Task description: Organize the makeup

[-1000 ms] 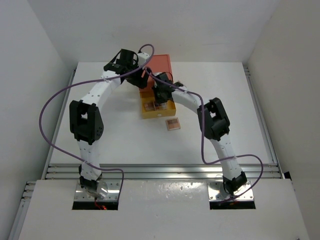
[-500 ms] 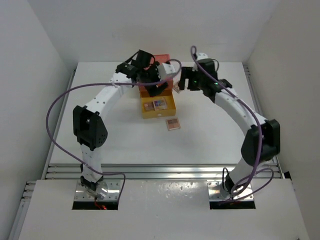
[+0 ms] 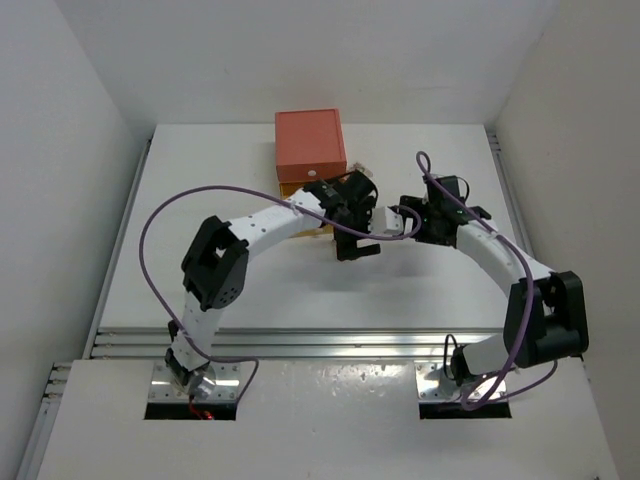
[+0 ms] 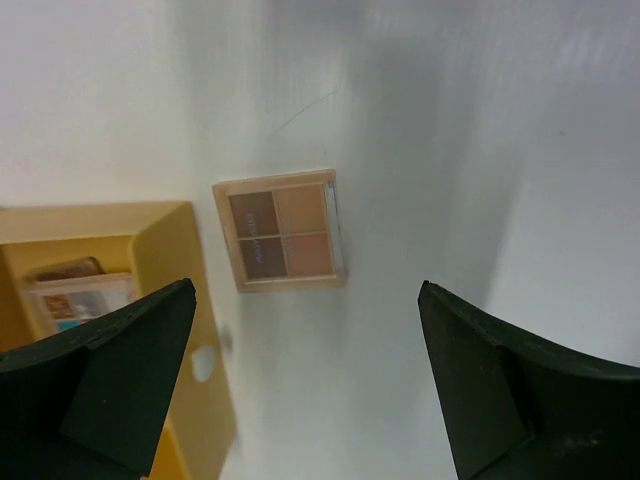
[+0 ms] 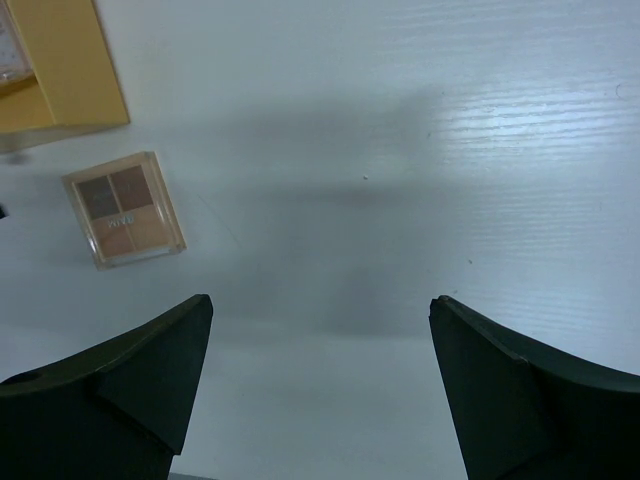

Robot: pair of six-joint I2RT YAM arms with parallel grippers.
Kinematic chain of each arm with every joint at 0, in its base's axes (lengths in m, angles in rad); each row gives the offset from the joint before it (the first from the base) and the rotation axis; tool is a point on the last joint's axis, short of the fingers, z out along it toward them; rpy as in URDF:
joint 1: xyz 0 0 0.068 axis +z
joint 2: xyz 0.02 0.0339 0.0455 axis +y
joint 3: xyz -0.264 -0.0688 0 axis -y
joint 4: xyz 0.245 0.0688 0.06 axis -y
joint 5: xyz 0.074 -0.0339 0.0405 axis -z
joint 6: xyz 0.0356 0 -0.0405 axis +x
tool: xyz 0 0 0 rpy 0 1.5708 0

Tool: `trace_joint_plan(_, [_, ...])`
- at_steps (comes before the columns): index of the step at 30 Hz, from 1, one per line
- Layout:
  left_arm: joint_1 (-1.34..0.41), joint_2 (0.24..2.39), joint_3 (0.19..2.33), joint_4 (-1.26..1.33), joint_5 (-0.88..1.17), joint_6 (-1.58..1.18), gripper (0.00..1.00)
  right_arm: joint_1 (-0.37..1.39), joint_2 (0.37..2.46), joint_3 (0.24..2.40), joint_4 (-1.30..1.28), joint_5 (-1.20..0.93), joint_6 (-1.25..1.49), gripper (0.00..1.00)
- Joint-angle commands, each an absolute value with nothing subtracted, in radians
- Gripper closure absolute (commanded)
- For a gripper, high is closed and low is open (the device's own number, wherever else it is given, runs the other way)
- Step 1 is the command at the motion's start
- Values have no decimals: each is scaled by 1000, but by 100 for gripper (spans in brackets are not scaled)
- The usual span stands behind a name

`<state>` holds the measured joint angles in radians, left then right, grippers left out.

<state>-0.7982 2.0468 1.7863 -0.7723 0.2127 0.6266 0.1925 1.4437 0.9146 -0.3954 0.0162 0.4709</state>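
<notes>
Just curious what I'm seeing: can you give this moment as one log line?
left gripper: open, above square palette | right gripper: open, over table | square palette: on table, beside yellow drawer

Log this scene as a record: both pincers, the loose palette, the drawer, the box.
left pincer: open, empty, above the palette
right pincer: open, empty, over bare table
palette: square, four pans, flat on the table, outside the drawer, near it but not touching
drawer: yellow, open, makeup partly visible inside
box: orange-red, at the far side of the table, behind the drawer
</notes>
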Motion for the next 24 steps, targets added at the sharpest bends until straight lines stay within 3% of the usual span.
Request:
trace_joint_plan(1, [-795, 2088, 1775, -673, 109, 396, 0, 186, 1405, 911, -382, -18, 459, 10])
trace_joint_plan(8, [-805, 2201, 1827, -640, 80, 247, 0, 179, 1410, 900, -411, -51, 433, 9])
trace_joint_plan(24, [-778, 2269, 1770, -621, 103, 225, 0, 178, 1401, 907, -449, -54, 373, 9])
